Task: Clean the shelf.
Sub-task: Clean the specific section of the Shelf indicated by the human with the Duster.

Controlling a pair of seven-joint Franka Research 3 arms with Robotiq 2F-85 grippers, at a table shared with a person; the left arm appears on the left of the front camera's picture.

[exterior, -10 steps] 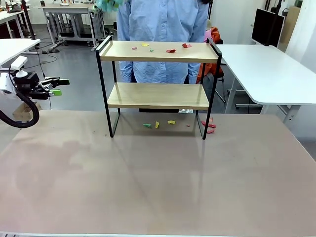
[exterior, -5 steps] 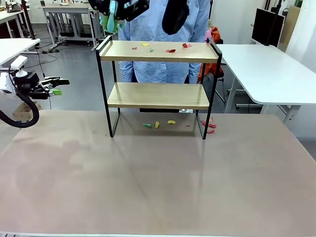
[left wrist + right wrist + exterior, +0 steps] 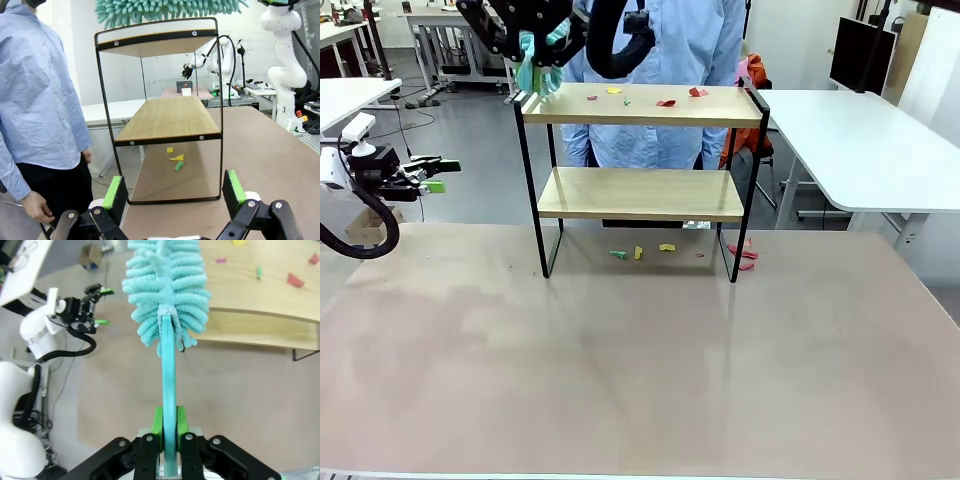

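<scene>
Since a second ago your right arm has dropped into the front view. Back then only a teal tuft showed at the top edge; now the duster head sits at the shelf's top-left corner. The left arm hasn't budged.

The shelf, a small two-tier rack of light wooden boards in a thin black metal frame [image 3: 640,193], stands on the beige tabletop [image 3: 620,380], with a person in a light blue shirt [image 3: 650,50] right behind it.

Small red, yellow and green paper scraps [image 3: 665,102] lie on the shelf's top board, on both sides of the middle. More lie on the tabletop under the shelf and by its right leg. The lower board looks bare.

The right gripper [image 3: 169,421] is clamped tight on the teal plastic handle of the fluffy teal microfibre duster [image 3: 167,295]. The left gripper [image 3: 175,192] has its jaws wide with nothing between them, and it is well off the shelf's left side.

Step, my read: the start of the first sweep along the top board.
- Lay the head flat on the board just inside the left rail.
- Go slowly to the right, since light scraps flick easily.
- The raised right rail will likely trap the scraps, so angle the stroke off the shelf's front edge, away from the person.
- Press lightly; the rack looks easy to shove.
</scene>
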